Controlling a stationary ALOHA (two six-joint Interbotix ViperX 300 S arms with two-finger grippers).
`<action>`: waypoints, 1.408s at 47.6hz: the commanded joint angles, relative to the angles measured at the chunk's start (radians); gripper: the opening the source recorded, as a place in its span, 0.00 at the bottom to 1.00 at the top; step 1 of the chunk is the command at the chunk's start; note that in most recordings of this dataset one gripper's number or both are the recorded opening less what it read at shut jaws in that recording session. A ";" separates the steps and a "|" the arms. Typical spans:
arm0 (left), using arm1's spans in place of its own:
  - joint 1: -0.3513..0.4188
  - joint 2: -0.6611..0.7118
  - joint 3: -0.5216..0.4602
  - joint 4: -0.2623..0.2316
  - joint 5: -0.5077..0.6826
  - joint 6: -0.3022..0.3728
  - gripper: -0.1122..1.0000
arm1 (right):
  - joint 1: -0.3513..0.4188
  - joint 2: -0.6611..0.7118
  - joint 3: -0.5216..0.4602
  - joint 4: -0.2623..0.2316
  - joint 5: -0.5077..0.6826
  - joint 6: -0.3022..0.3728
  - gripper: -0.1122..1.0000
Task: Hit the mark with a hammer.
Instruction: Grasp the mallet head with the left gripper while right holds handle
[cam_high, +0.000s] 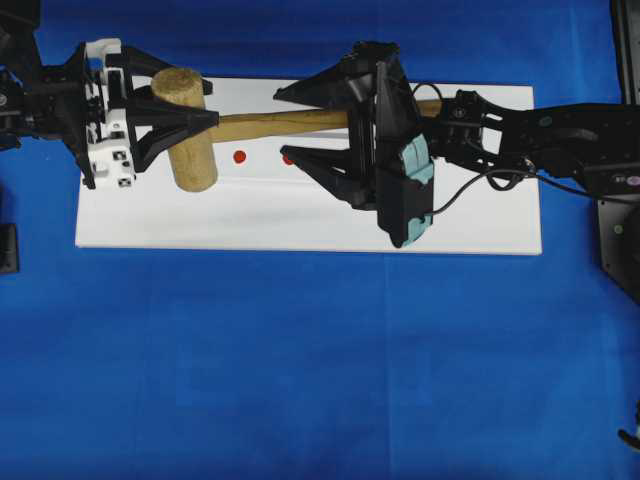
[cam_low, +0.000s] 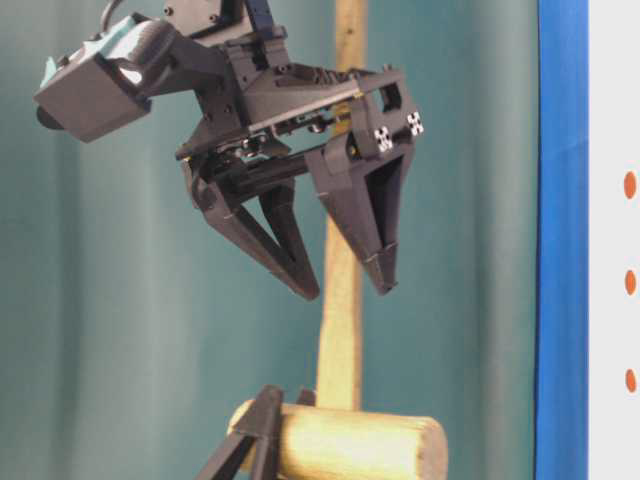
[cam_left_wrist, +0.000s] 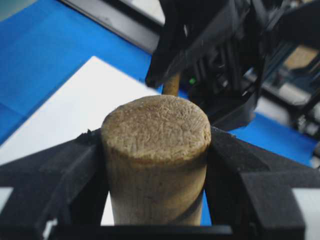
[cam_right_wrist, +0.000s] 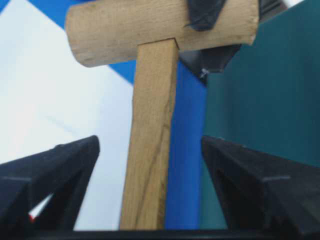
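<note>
- The left hand (cam_high: 190, 118) was clamped on the head of the hammer (cam_high: 185, 128), one finger (cam_left_wrist: 60, 175) pressed against each side of the thick wooden cylinder.
- The right hand (cam_high: 320, 125) stood wide open around the handle (cam_right_wrist: 150, 140), its two fingers well clear of the wood on either side, gripping nothing.
- The hammer was held above the white board (cam_high: 300, 215), its handle running from the head toward the right arm.
- Two red dots (cam_high: 239, 157) showed on the board just beside the handle.
- The board lay on a bench covered with blue cloth (cam_high: 300, 380).
</note>
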 joint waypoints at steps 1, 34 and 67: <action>0.003 -0.018 -0.015 0.003 0.005 0.071 0.51 | 0.005 -0.048 -0.018 0.040 0.040 0.015 0.93; -0.034 -0.031 -0.021 0.003 0.060 0.534 0.51 | -0.012 -0.058 -0.026 0.244 0.158 0.209 0.92; -0.055 -0.031 -0.034 0.005 0.049 0.532 0.51 | -0.015 0.028 -0.034 0.265 0.114 0.232 0.43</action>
